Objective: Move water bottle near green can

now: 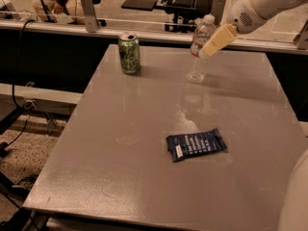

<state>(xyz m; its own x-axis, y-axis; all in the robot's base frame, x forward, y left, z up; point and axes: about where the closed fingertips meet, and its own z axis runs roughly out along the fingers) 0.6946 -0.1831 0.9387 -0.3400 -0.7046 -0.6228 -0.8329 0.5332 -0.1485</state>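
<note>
The water bottle stands upright near the far edge of the grey table, clear and ribbed with a white cap and a red-and-white label band. The green can stands upright to its left, about a can's height and a half away, near the table's far left corner. My gripper comes in from the upper right on the white arm; its pale finger reaches the bottle's right side at label height.
A flat dark blue snack wrapper lies near the middle of the table, right of centre. A rail with posts runs behind the table's far edge. Cables and a frame lie on the floor at left.
</note>
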